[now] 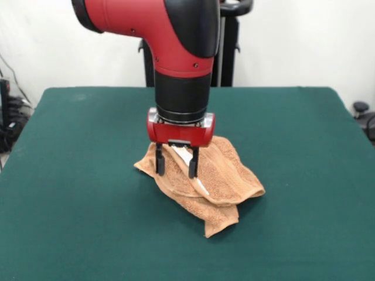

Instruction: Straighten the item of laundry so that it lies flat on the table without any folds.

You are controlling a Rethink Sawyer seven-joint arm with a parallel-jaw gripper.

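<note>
Nearest the camera, a folded corner of the towel (220, 225) is pointing toward the front edge of the table (70, 234), which is stretching away in dark green to the robot's pedestal at the far side. Only the front view is available. The towel is lying near the middle of the table as a rumpled heap, with at least two layers overlapping: an upper flap is draping across a lower one, and a thick rolled fold is running along its right-hand side. A pale patch, possibly the label, is showing between the layers just below the pincer. The arm (176, 35) is coming down from above, and the pincer (176, 170) is standing over the left part of the heap with its two dark fingers (159, 163) parted, their tips appearing to touch the cloth but not closing on anything. By the look of it, the task is barely underway: no edge is lying flat yet, and every fold is still needing to be drawn out.
</note>
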